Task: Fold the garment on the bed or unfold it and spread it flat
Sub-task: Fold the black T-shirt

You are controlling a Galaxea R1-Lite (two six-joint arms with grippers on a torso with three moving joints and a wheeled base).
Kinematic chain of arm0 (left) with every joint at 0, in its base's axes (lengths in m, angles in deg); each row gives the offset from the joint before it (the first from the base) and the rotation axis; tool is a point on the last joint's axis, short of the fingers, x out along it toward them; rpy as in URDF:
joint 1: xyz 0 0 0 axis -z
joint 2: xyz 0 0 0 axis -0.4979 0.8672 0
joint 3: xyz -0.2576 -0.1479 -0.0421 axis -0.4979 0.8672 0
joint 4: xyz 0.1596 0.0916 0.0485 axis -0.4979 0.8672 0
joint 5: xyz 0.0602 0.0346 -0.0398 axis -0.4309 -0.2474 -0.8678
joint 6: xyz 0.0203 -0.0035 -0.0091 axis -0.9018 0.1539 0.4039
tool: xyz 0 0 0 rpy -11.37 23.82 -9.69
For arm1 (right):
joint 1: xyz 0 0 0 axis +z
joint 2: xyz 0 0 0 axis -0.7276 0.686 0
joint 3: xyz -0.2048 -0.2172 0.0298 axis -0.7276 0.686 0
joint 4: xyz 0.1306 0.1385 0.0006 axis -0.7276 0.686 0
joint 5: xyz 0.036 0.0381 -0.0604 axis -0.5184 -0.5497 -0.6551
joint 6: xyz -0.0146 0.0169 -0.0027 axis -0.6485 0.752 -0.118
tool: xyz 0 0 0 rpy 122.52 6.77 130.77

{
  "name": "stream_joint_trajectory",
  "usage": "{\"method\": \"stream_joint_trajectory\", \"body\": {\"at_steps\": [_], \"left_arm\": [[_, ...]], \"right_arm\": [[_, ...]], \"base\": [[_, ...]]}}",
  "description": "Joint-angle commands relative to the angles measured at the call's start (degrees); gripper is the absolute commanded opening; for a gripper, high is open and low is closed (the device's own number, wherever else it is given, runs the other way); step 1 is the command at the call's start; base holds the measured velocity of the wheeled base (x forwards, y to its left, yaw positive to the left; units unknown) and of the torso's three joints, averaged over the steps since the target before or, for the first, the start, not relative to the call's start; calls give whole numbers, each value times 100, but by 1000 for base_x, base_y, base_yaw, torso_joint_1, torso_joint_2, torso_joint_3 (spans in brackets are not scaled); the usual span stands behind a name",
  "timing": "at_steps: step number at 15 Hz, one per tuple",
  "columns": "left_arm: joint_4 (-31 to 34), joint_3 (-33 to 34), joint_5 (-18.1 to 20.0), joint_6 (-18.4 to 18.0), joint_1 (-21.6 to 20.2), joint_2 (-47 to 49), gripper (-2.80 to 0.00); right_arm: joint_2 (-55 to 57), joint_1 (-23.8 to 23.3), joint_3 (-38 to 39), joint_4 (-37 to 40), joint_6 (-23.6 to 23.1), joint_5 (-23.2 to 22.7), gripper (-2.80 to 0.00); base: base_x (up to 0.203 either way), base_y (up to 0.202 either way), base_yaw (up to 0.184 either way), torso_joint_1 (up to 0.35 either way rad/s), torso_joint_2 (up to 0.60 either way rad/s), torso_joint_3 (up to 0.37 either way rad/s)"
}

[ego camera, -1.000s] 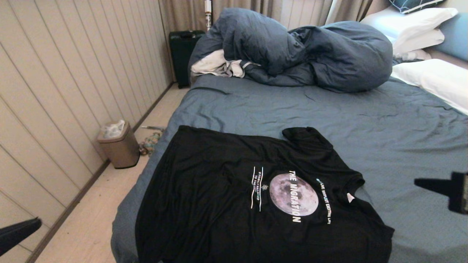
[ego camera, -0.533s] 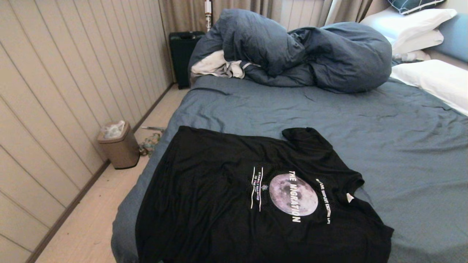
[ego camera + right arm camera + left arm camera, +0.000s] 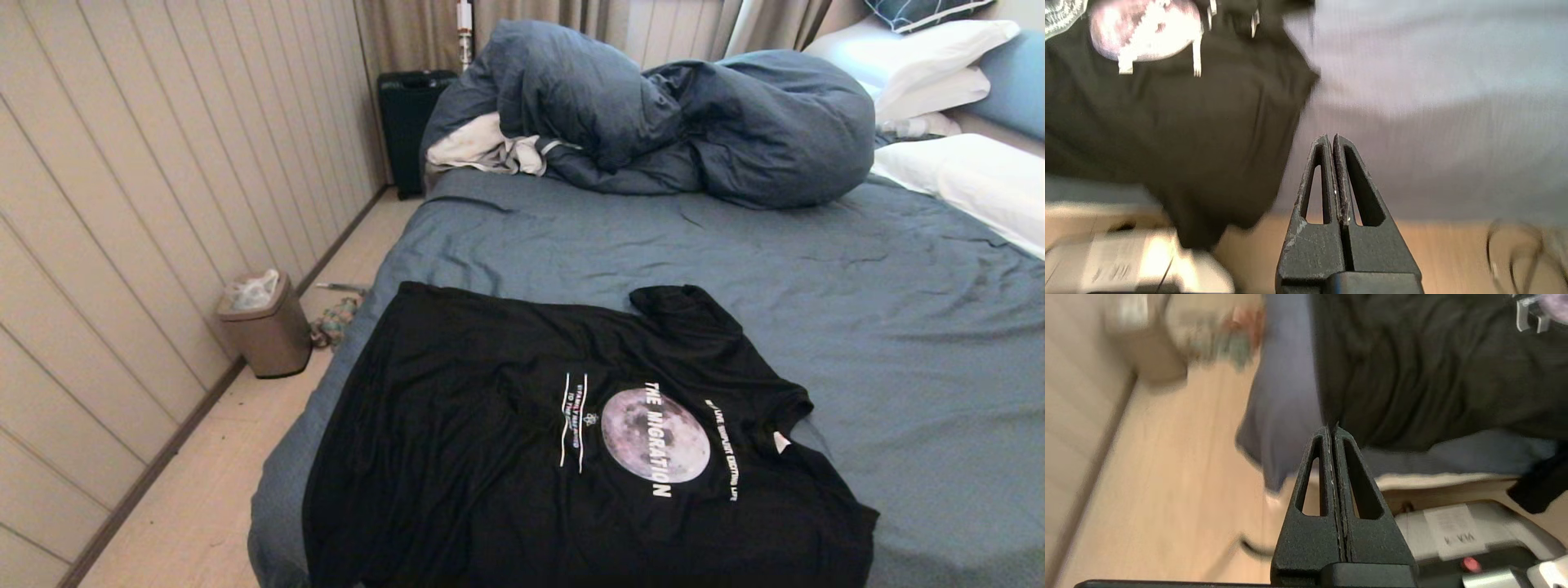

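On bed (image 3: pixel 816 269): garment (image 3: pixel 506 457) flat. Bin (image 3: pixel 265 327) holds white litter. Left hand (image 3: pixel 1333 430), right hand (image 3: pixel 1333 141) closed, empty.

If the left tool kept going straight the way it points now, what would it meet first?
Probably the garment near its edge on the bed. The left tool, shut and empty, has its tip lined up with the shirt's edge beside a strip of blue sheet. Depth is unclear, so it could land on the sheet instead.

Bed (image 3: pixel 857 327) carries T-shirt (image 3: pixel 506 457), duvet (image 3: pixel 694 122), pillows (image 3: pixel 971 175)
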Motion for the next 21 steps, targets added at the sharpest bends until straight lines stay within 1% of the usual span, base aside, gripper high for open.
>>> {"method": "stream_joint_trajectory", "body": {"at_steps": [1, 2, 3, 5, 6, 7, 8, 9, 10, 11, 12, 13, 15, 16, 17, 18, 19, 20, 21], "left_arm": [[-281, 205, 24, -218, 0, 0, -280], [-601, 384, -26, -373, 3, 3, -280], [-884, 489, -214, -424, 1, 7, -280], [-781, 483, -423, -179, 5, 8, -280], [-826, 553, -562, -186, 7, 8, -280], [-1036, 803, -830, -191, 3, 14, -280], [-1539, 948, -906, -209, 1, 18, -280], [-1797, 1037, -864, -250, 0, 18, -280], [-1808, 1063, -841, -167, 0, 17, -280], [-1817, 1063, -871, 43, 5, 17, -280], [-1828, 1063, -934, 185, 0, 17, -280], [-1826, 1063, -979, 205, 0, 17, -280], [-1801, 1063, -972, 20, 8, 21, -280], [-1800, 1063, -961, -20, 0, 26, -280], [-1800, 1063, -961, -20, 0, 26, -280], [-1800, 1063, -961, -6, 9, 26, -280], [-1807, 1063, -961, 43, 0, 26, -280], [-1803, 1063, -961, 67, 0, 26, -280], [-1800, 1063, -961, 76, 0, 26, -280]], "right_arm": [[-97, -14, 355, -691, -161, -1, -280], [-97, -15, 570, -1026, -367, -54, -280], [-97, -16, 676, -1274, -619, -202, -280], [-97, -16, 716, -1345, -761, -262, -280], [-92, -24, 772, -1507, -800, -203, -280], [-93, -25, 870, -1811, -918, -229, -280], [-97, -16, 910, -1890, -1030, -265, -280], [-88, -24, 932, -1961, -1033, -267, -280], [-88, -25, 953, -2026, -1008, -272, -280], [-88, -23, 961, -2029, -828, -275, -280], [-86, -24, 962, -2030, -527, -275, -280], [-81, -25, 962, -2042, -165, -257, -280], [-82, -18, 948, -2019, -121, -262, -280], [-79, -12, 949, -2020, -239, -290, -280], [-79, -9, 967, -2077, -570, -283, -280], [-79, -9, 997, -2218, -1104, -270, -280], [-79, -14, 1049, -2399, -1368, -253, -280], [-79, -16, 1056, -2417, -1442, -214, -280], [-79, -16, 1026, -2384, -1512, 9, -280]], "base": [[0, 0, 0, 0, 0, 0], [0, 0, 0, 0, 0, 0], [0, 0, 0, 0, 0, 0], [0, 0, 0, 0, 0, 0], [0, 0, 0, 0, 0, 0], [0, 0, 0, 0, 0, 0], [0, 0, 0, 0, 0, 0], [0, 0, 0, 0, 0, 0], [0, 0, 0, 0, 0, 0], [0, 0, 0, 0, 0, 0], [0, 0, 0, 0, 0, 0], [0, 0, 0, 0, 0, 0], [0, 0, 0, 0, 0, 0], [0, 0, 0, 0, 0, 0], [0, 0, 0, 0, 0, 0], [0, 0, 0, 0, 0, 0], [0, 0, 0, 0, 0, 0], [0, 0, 0, 0, 0, 0], [0, 0, 0, 0, 0, 0]]}}
